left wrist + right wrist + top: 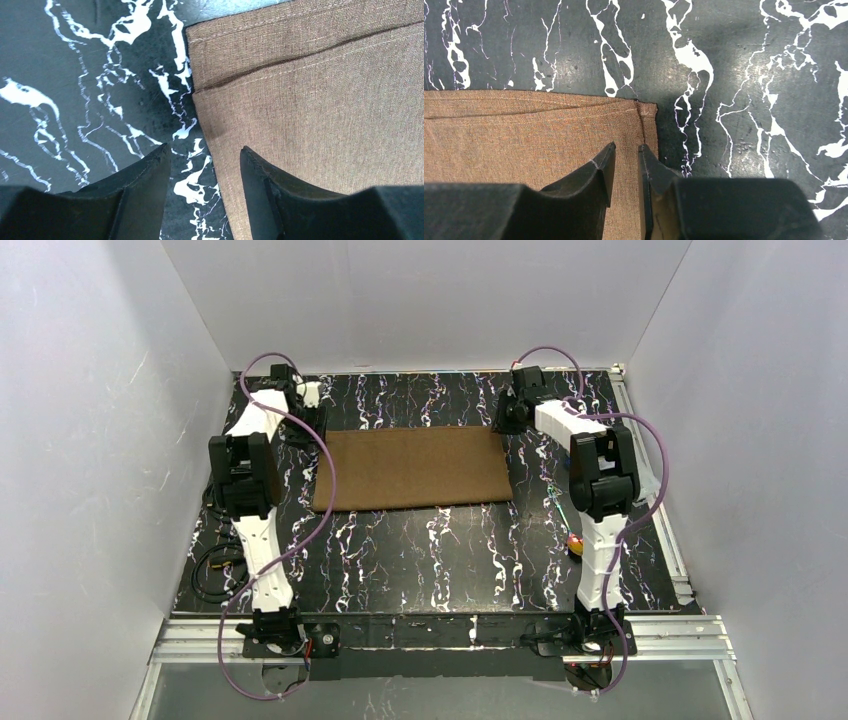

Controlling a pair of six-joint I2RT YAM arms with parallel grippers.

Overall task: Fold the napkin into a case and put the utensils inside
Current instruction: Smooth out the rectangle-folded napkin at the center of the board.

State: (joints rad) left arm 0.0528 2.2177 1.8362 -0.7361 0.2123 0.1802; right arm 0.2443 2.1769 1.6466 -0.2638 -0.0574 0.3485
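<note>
The top view looks down from high above the near edge, with the whole bench (430,550) in frame. Each wrist view sits close over the bench and faces down, with the left tool (205,150) or right tool (627,146) at its bottom edge. Each shares one upper corner of the napkin (412,468) with the top view.

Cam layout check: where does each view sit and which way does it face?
Top external: above and behind the robot, looking down at the table and folded napkin; left arm and right arm show.
Left wrist: on the left arm, facing down at a left napkin corner; open left gripper in frame.
Right wrist: on the right arm, facing down at a right corner; right gripper slightly open.
Shared: all see the napkin.
</note>
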